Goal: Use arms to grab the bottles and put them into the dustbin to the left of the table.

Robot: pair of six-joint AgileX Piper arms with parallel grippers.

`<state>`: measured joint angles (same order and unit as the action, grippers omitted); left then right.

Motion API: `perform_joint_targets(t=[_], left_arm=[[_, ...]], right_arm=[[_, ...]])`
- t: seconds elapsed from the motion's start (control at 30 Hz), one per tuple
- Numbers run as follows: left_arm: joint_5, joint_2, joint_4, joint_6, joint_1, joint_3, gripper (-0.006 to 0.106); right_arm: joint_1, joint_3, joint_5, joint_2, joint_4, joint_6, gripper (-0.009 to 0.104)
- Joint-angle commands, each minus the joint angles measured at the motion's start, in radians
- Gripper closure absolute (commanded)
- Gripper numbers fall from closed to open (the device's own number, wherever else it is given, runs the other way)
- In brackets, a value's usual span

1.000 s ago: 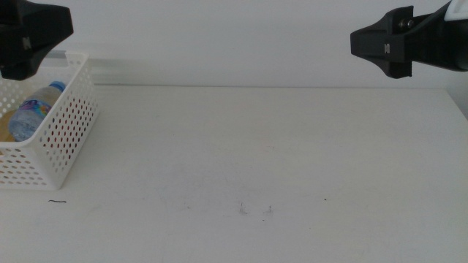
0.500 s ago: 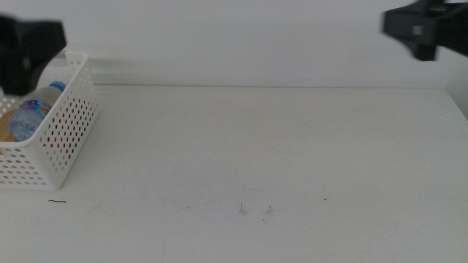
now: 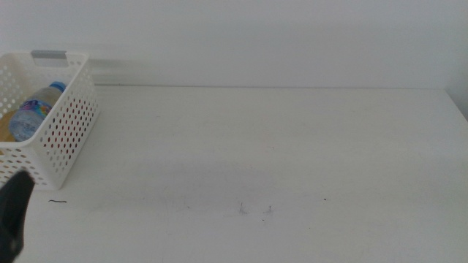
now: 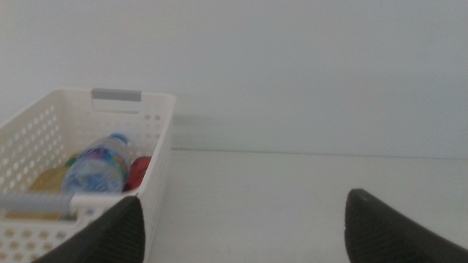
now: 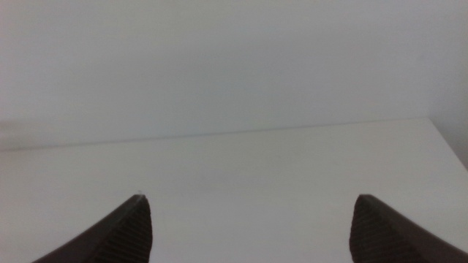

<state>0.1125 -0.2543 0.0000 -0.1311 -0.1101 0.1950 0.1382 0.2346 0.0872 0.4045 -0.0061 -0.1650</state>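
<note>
Bottles, clear blue-capped one (image 3: 33, 111) included, lie in the white perforated plastic dustbin (image 3: 69, 131) at frame left; both pincers, left (image 4: 245, 223) and right (image 5: 248, 226), gape empty; park them low, clear of the wide white surface (image 3: 278, 146).

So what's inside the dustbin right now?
The dustbin holds the water bottle, with the red can and the yellow tea bottle partly covered beside it. Its floor is hidden.

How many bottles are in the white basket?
3, all inside the dustbin: the water bottle on top, the red can beside it, the yellow tea bottle partly hidden underneath. More could be hidden below.
</note>
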Motion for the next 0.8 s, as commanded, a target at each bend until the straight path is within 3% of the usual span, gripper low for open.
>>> perform_joint_targets(t=[0.0,0.13,0.33,0.77], left_arm=[[-0.016,0.101,-0.011,-0.004,0.01,-0.068,0.007],[0.019,0.232,-0.011,-0.004,0.023,-0.172,0.007],[0.102,0.254,-0.009,-0.004,0.023,-0.195,0.007],[0.09,0.254,-0.007,-0.004,0.023,-0.195,0.007]], right_arm=[[-0.01,-0.083,0.012,-0.134,-0.047,0.006,0.006],[-0.01,-0.185,0.081,-0.307,-0.108,0.006,0.006],[-0.01,-0.235,0.188,-0.405,-0.122,0.004,0.006],[-0.01,-0.235,0.203,-0.405,-0.124,0.004,0.006]])
